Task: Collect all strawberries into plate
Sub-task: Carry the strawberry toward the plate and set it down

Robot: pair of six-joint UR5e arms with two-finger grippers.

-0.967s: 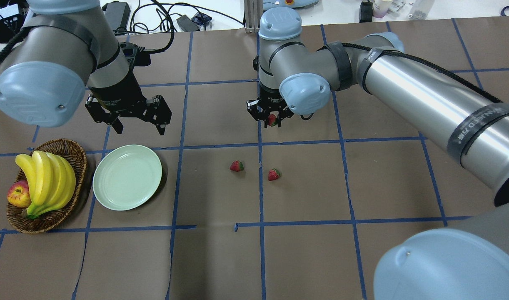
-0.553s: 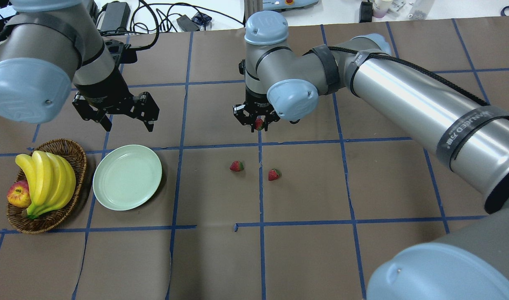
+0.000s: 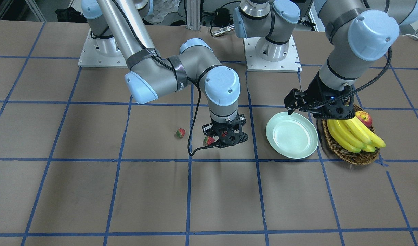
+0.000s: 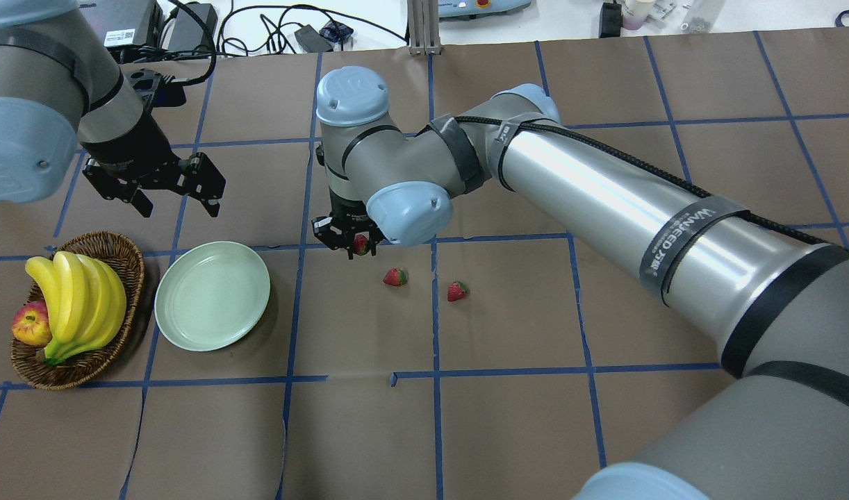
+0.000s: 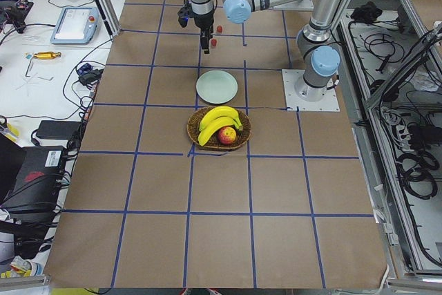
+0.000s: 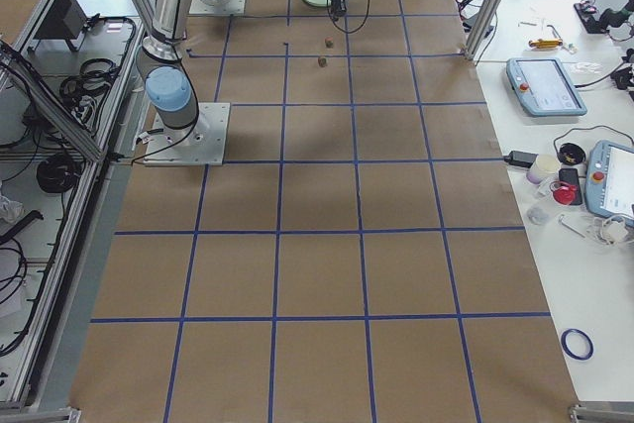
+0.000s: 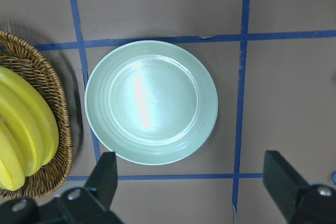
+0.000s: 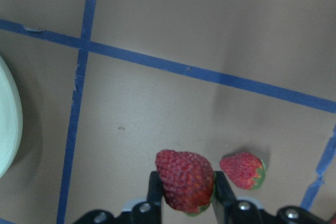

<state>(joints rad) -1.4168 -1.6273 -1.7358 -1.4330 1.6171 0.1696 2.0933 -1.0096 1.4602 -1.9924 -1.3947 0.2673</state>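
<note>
While right pincer grips strawberry | plate rim near | left pincer spread

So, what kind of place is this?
Most likely a robotics lab. A left arm and a right arm are bolted to a table marked with a blue tape grid, and a teach pendant lies on a side bench.
</note>
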